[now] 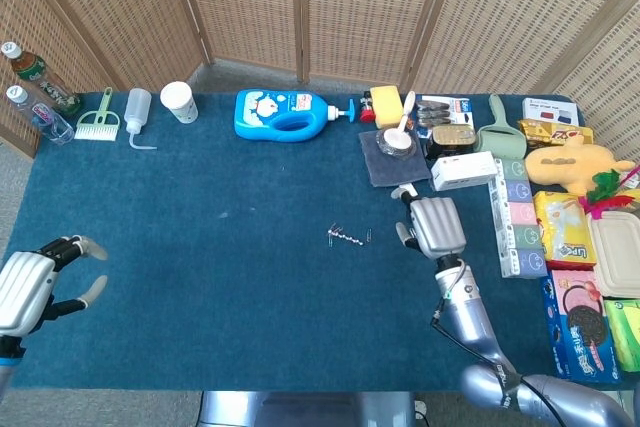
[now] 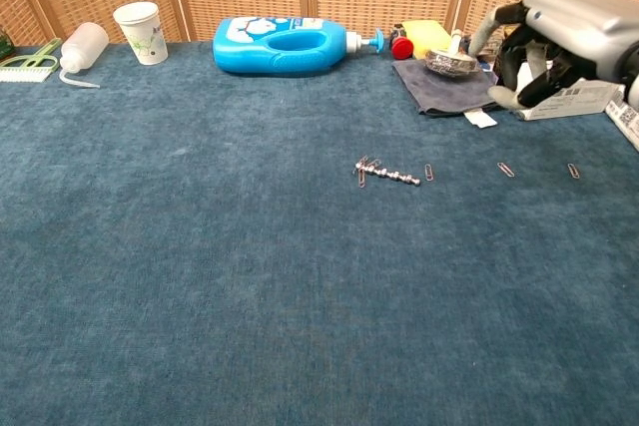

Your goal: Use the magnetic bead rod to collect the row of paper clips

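Just left of right hand (image 1: 432,226), bead rod (image 1: 346,237)

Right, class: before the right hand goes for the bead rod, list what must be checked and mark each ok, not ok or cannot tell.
1. Bead rod lies free on the cloth: ok.
2. Right hand holds nothing: ok.
3. Right hand is over the rod: not ok, it hovers to the rod's right.
4. Loose paper clips lie in a row right of the rod: ok.
5. Left hand is out of the way: ok.
6. Rod already carries clips: ok, some cling to its left end.
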Controlling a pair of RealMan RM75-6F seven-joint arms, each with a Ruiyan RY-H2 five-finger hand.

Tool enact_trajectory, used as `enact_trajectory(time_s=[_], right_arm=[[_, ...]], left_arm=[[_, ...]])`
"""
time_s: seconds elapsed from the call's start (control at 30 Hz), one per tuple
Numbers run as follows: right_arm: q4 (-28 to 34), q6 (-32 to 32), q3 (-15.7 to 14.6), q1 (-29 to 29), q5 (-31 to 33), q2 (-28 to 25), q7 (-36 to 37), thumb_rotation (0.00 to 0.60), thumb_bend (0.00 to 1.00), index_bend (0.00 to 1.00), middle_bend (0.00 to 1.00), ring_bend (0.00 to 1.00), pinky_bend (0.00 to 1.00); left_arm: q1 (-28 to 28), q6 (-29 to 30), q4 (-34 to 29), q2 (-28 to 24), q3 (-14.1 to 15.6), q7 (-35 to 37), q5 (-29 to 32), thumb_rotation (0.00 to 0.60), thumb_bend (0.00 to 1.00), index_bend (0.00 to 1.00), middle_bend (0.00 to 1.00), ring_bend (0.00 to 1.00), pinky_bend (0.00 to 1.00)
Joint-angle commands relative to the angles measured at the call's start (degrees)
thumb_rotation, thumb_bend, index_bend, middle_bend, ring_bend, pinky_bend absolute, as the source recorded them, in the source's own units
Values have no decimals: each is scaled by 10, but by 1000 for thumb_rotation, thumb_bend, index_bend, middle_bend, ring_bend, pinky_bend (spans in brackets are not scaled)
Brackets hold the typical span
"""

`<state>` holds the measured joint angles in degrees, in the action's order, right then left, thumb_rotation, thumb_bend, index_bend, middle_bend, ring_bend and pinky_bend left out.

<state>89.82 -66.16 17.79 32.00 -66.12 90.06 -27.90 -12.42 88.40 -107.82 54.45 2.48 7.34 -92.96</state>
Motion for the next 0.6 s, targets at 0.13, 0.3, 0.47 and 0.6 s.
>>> enact_trajectory(time_s=[0.13, 0.3, 0.47, 0.6], right_arm=[[-16, 29, -5, 23, 17, 9, 4, 600, 388, 400, 721, 798, 998], [-25, 46, -8, 41, 29, 15, 0, 600, 383, 436, 828, 895, 1000], [-34, 52, -7, 55, 46, 26, -12, 600, 371, 479, 917, 967, 1000], [-40, 54, -7, 67, 68, 37, -28, 600, 369, 500, 933, 980, 1000]], left_arm=[[-9, -20, -5, 4, -11, -3, 2, 577, 302, 438, 450, 453, 768], [-12, -33, -4, 9, -18, -5, 6, 575, 302, 438, 450, 453, 768], [-14, -40, -4, 12, -22, -6, 7, 577, 302, 438, 450, 453, 768], [-15, -48, -3, 17, -25, -10, 8, 576, 302, 435, 450, 453, 768]])
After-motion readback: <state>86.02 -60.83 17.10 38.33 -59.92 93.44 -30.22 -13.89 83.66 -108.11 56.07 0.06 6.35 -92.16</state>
